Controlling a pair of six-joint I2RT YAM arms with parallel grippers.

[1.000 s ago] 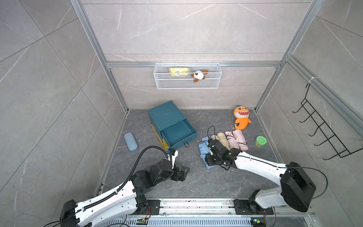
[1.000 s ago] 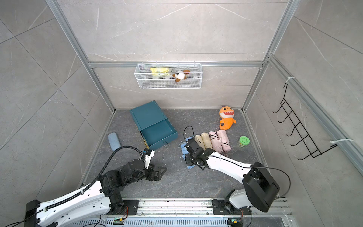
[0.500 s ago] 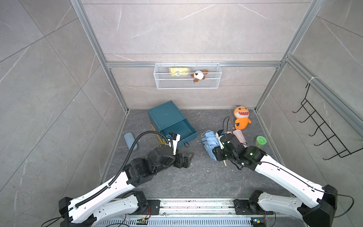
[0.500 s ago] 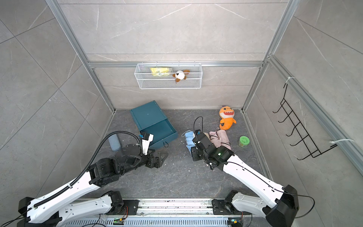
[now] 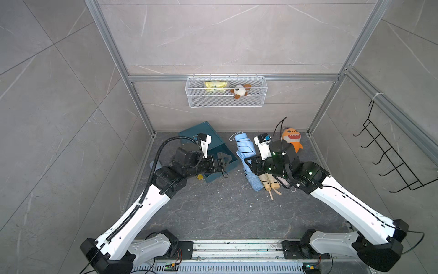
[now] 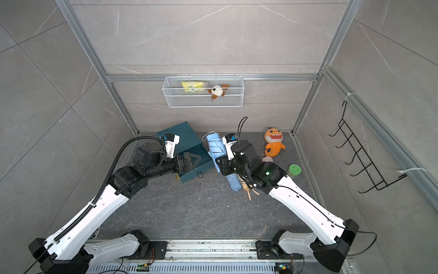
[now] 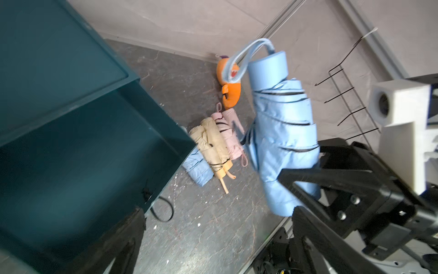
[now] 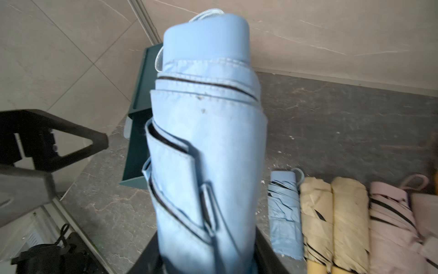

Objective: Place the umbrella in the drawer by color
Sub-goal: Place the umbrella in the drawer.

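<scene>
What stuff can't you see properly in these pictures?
Yellow thing in the wire basket: too small in both top views to name.
Pink umbrellas: cut by the right wrist view's edge; the right arm mostly hides them in both top views.
Drawer inside: blurred in the left wrist view.

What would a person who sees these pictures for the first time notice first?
The light blue umbrella, gripped in the right claw and held off the floor beside the open teal drawer, catches the eye first. On the floor near it lies a row of folded umbrellas, blue, beige and pink. An orange shark toy sits by the back wall.
</scene>
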